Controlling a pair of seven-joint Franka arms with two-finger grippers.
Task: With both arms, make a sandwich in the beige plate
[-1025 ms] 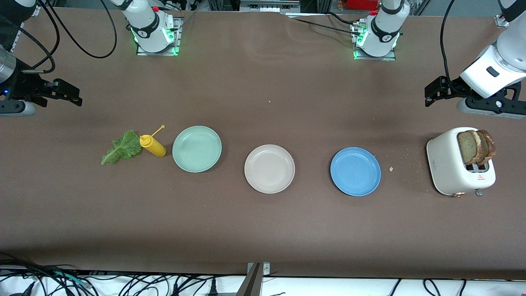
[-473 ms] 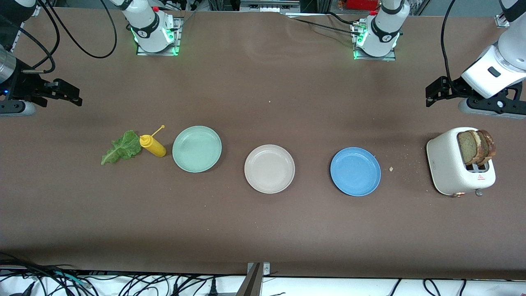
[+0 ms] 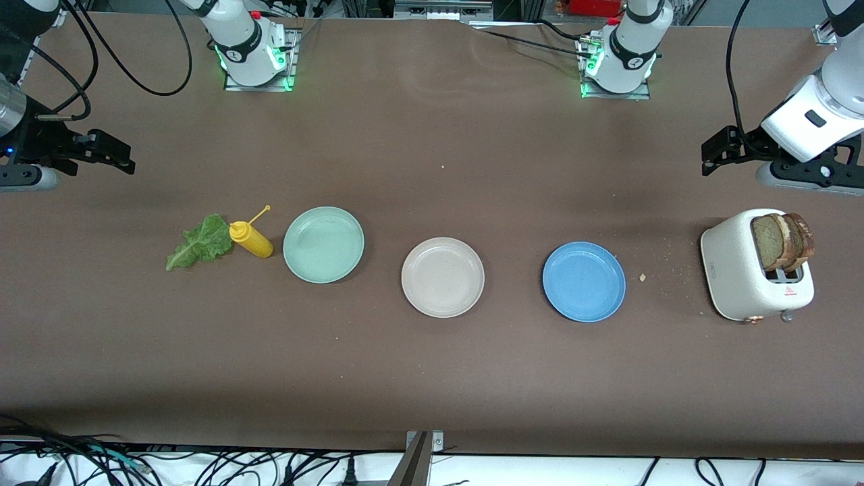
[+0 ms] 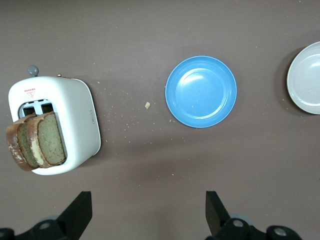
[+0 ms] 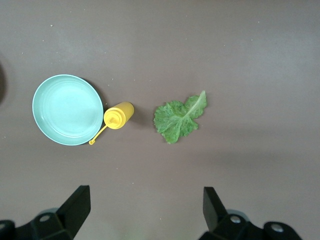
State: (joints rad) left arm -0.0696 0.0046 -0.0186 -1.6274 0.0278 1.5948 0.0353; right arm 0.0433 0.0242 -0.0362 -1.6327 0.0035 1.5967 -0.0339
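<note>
The beige plate [image 3: 443,277] sits bare in the middle of the row of plates; its edge also shows in the left wrist view [image 4: 306,77]. No put-together sandwich is in view. Two bread slices [image 3: 783,241] [image 4: 36,141] stand up out of a white toaster [image 3: 739,273] at the left arm's end. A green lettuce leaf [image 3: 200,241] [image 5: 179,116] lies flat at the right arm's end. My left gripper [image 3: 719,150] [image 4: 148,205] hangs open over bare table beside the toaster. My right gripper [image 3: 111,156] [image 5: 146,200] hangs open over bare table beside the lettuce.
A yellow squeeze bottle [image 3: 251,239] [image 5: 118,115] lies between the lettuce and a mint-green plate [image 3: 323,244] [image 5: 67,110]. A blue plate [image 3: 584,281] [image 4: 201,91] sits between the beige plate and the toaster [image 4: 75,117], with crumbs [image 3: 642,277] beside it.
My left hand has drifted slightly toward its own end of the table. The right arm and everything on the table are as before.
</note>
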